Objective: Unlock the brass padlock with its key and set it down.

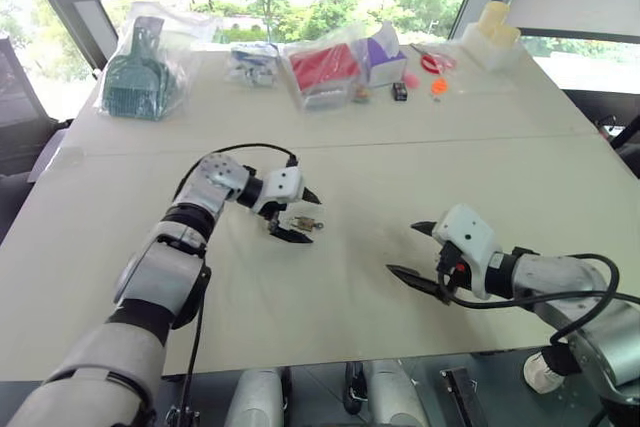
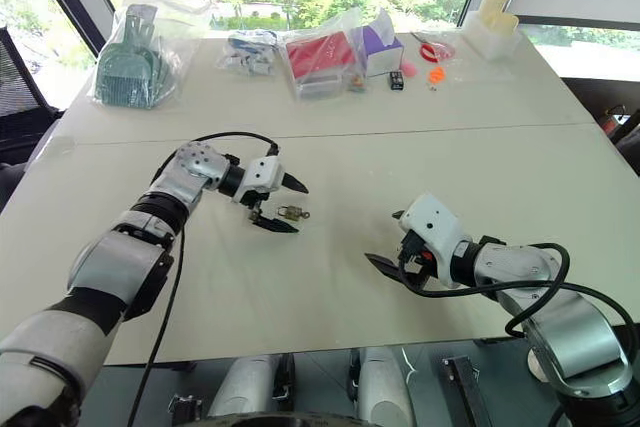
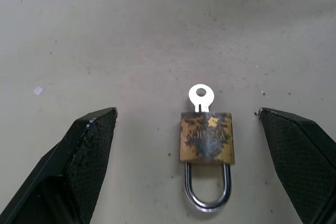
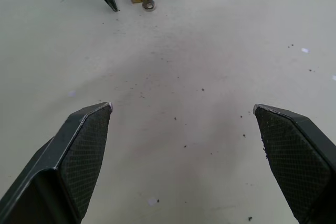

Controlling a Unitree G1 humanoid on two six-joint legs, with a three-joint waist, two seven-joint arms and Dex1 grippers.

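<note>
Nearest the robot, the right gripper (image 1: 418, 250) hovers low over the bare white table (image 1: 330, 307) with its two black fingers spread wide and nothing between them; the tabletop under it is speckled with dark grit. Farther in and toward the left, well apart from it, the left gripper (image 1: 296, 215) points down and across at the brass padlock (image 3: 207, 137), its fingers also spread wide, one on each side of the lock and touching neither side. The padlock lies flat on the table between those fingertips: a small, tarnished yellow-brown body with blotchy dark patches and stamped lettering, a bright silver shackle looping out of one end with both legs seated in the body. The key (image 3: 201, 97) sticks out of the opposite end, only its round silvery bow with a hole showing. Nothing lies between the two grippers but open tabletop. Along the far edge, by the window, sit a clear bag holding a green dustpan and brush (image 1: 140, 75), a bag with a red item (image 1: 322, 69), a purple box (image 1: 383, 55), a few small dark and orange trinkets (image 1: 415, 85), and a pale plastic container (image 1: 492, 39).
</note>
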